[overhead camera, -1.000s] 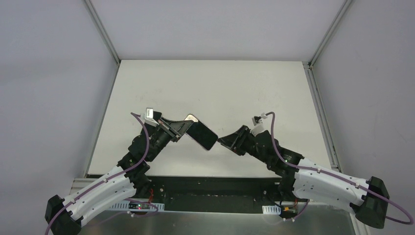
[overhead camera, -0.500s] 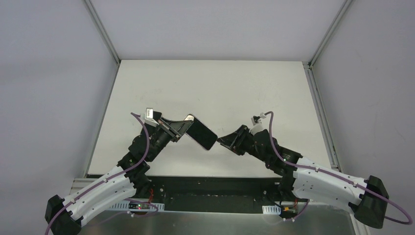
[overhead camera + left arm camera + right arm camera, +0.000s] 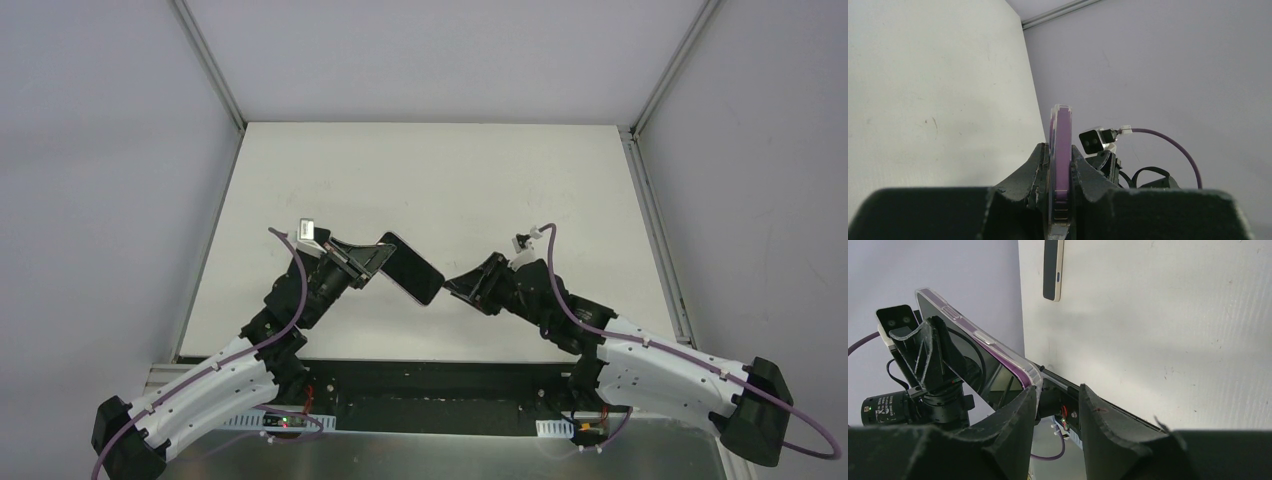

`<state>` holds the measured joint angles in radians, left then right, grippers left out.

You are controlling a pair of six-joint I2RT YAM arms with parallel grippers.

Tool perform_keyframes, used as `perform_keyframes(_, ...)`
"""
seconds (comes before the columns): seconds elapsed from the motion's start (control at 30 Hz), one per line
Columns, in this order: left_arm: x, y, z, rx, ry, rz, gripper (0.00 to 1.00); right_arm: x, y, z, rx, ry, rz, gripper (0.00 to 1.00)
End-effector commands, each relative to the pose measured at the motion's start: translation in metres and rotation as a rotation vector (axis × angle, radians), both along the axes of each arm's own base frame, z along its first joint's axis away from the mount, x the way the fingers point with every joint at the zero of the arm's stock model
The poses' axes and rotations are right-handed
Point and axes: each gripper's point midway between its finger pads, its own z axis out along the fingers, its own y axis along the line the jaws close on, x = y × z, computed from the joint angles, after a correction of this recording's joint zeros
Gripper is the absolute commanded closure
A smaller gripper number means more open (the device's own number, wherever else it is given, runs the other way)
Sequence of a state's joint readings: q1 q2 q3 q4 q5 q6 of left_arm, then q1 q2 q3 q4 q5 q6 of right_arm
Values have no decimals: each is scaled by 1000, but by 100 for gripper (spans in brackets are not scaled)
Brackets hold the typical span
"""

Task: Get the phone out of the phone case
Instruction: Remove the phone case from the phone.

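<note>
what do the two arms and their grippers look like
Both arms match: white shells on the lower links of the left arm and right arm, black joints above. A thin purple cable runs along each. The left gripper and right gripper have black wedge-shaped fingers.

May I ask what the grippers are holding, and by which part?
Left gripper: the cased phone, pinched across its faces at one end. Right gripper: open, holding nothing.

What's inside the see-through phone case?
A purple-edged phone fills the case. The left gripper clamps the upper end, hiding that part.
</note>
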<state>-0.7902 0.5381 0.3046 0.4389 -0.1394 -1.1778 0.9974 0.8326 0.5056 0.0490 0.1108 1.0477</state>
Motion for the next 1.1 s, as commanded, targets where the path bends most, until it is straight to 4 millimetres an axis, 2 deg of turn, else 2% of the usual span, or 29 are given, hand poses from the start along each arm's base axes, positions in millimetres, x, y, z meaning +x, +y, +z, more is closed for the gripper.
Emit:
perform_keyframes(0.0,-27,-1,94,-245,-164,-115,100,9,-2,3,-13,15,-40,61)
perform_keyframes(0.6,-28,1,92,-252,-162,-116,100,10,-9,-14,-70,73,-66,61)
perform_keyframes(1.07,-28,0,90,-250,-156,-116,100,9,-3,-8,-43,62,-43,59)
